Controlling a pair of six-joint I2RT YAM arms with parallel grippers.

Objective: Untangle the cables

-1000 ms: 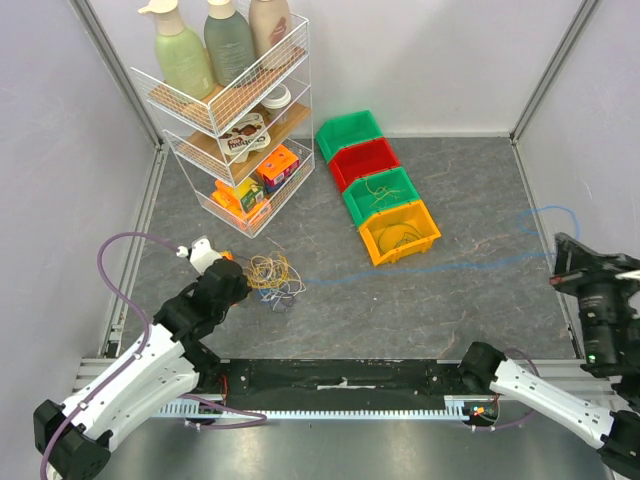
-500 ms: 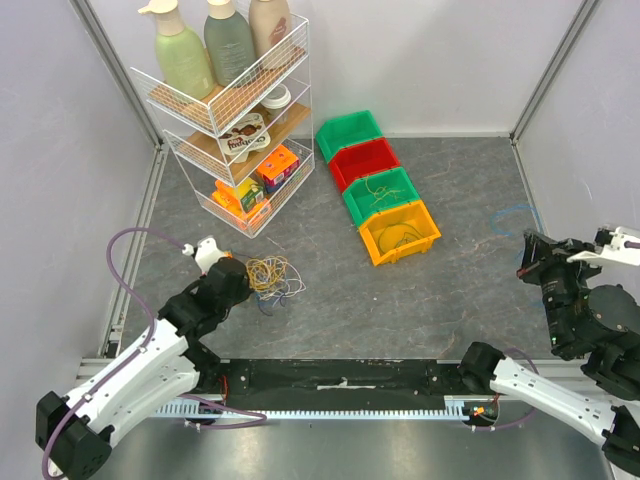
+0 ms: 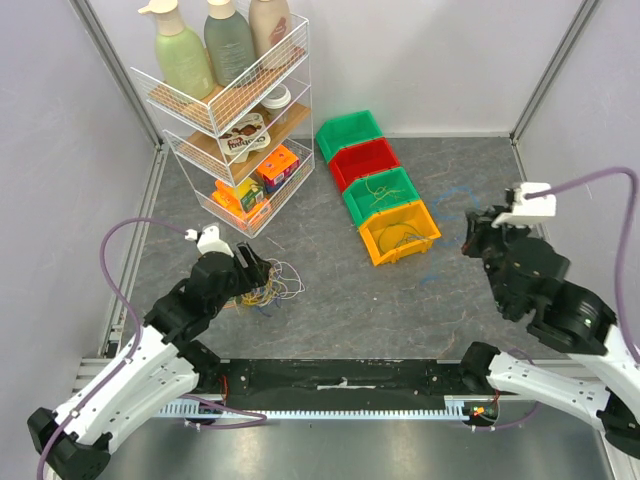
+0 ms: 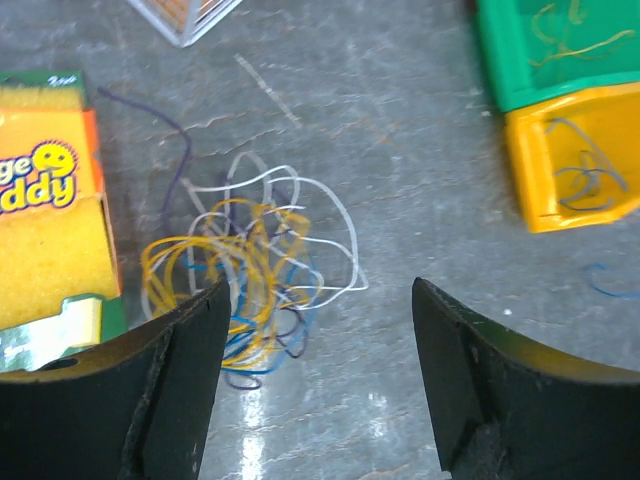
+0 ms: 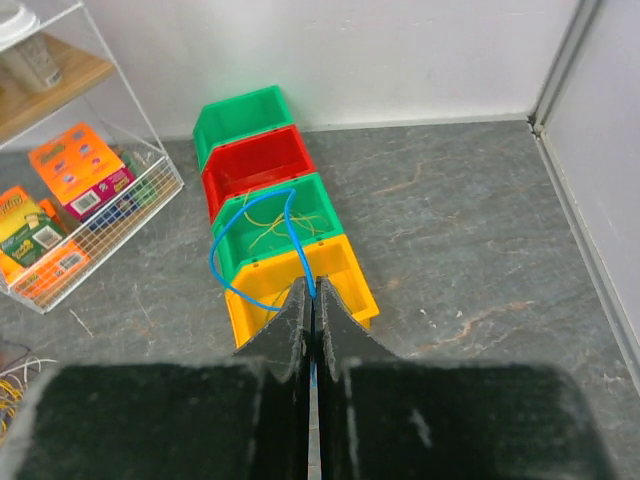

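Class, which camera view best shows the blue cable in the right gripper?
The right wrist view: the blue cable loops up from the shut right gripper, against the bins. The top view shows only a faint blue trace near that gripper. The left wrist view shows at most a blue scrap at its right edge.

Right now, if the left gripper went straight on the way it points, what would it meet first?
Probably the cables, tangled just ahead of the open left gripper; depth is hard to judge.

Cables (image 3: 266,283) lie left of the bins (image 3: 365,160); the rack (image 3: 228,102) stands behind the cables.
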